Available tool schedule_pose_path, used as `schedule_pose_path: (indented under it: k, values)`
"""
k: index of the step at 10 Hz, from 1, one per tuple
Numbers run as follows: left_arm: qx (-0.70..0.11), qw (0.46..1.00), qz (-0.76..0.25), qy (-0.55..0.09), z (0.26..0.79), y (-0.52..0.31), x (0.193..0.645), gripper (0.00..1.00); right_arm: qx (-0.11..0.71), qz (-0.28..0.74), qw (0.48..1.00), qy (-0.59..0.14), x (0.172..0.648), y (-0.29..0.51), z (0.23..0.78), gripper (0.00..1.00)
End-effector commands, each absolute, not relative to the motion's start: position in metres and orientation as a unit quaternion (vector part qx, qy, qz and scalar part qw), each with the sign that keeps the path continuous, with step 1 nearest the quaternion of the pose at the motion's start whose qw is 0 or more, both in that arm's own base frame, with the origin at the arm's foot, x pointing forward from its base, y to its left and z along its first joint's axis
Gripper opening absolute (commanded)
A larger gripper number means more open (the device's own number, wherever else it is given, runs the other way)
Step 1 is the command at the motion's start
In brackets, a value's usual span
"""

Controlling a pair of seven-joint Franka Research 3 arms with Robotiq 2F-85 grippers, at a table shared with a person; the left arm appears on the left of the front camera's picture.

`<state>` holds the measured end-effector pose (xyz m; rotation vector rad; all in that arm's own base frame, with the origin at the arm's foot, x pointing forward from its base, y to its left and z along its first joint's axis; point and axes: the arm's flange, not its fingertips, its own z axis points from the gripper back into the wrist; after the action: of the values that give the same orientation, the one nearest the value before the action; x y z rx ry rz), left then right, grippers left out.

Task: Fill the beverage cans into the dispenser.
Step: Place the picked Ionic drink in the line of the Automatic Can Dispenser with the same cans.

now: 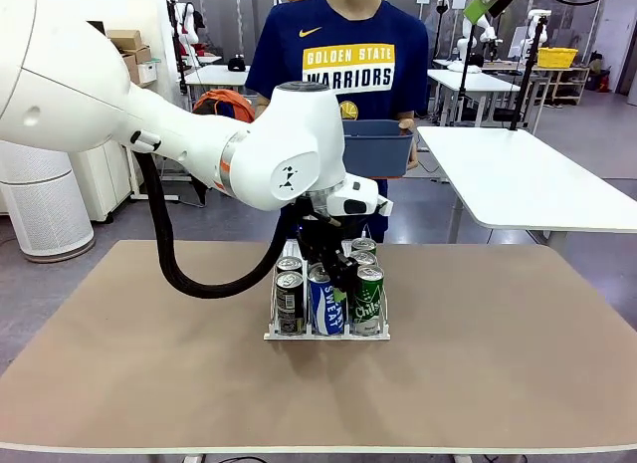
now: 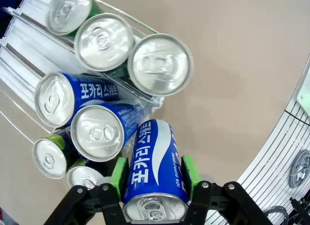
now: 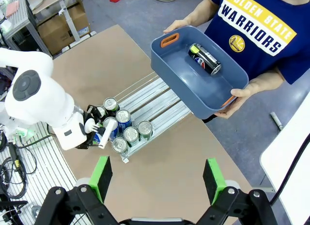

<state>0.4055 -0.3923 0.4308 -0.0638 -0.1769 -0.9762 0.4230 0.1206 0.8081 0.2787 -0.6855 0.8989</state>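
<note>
The dispenser [image 1: 325, 335] sits mid-table [image 1: 498, 334], cans [image 2: 102, 41] standing in its three lanes. At the middle lane's near end the left gripper [image 2: 155, 175] holds another can [image 2: 151, 152]. Beyond the far edge, a person's hands [image 3: 240, 97] hold a bin [image 3: 169, 65] with one can lying inside [image 3: 206, 59].

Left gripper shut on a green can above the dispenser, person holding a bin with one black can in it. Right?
Not quite: the left gripper is shut on a blue can with white lettering, not a green one; the left wrist view shows it. The rest holds: it is above the dispenser, and the person's bin has one black can.
</note>
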Motion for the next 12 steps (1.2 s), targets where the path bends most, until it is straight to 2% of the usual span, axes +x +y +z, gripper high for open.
schedule_pose_path:
  k: [1, 3, 6, 9, 12]
  values:
    - [-0.023, 0.878, -0.464, -0.117, 0.431, -0.382, 0.422, 0.57, 0.133, 0.425, 0.835, -0.324, 0.423, 0.12, 0.808, 1.0]
    - [-0.051, 0.869, -0.468, -0.152, 0.432, -0.373, 0.443, 0.57, 0.133, 0.425, 0.835, -0.324, 0.423, 0.12, 0.808, 1.0]
    - [-0.057, 0.868, -0.467, -0.161, 0.429, -0.363, 0.478, 0.57, 0.133, 0.425, 0.835, -0.324, 0.423, 0.12, 0.808, 1.0]
    - [-0.067, 0.866, -0.477, -0.135, 0.418, -0.365, 0.495, 0.57, 0.133, 0.425, 0.835, -0.324, 0.423, 0.12, 0.808, 1.0]
    - [-0.093, 0.859, -0.494, -0.095, 0.411, -0.382, 0.492, 0.57, 0.133, 0.425, 0.835, -0.324, 0.423, 0.12, 0.808, 1.0]
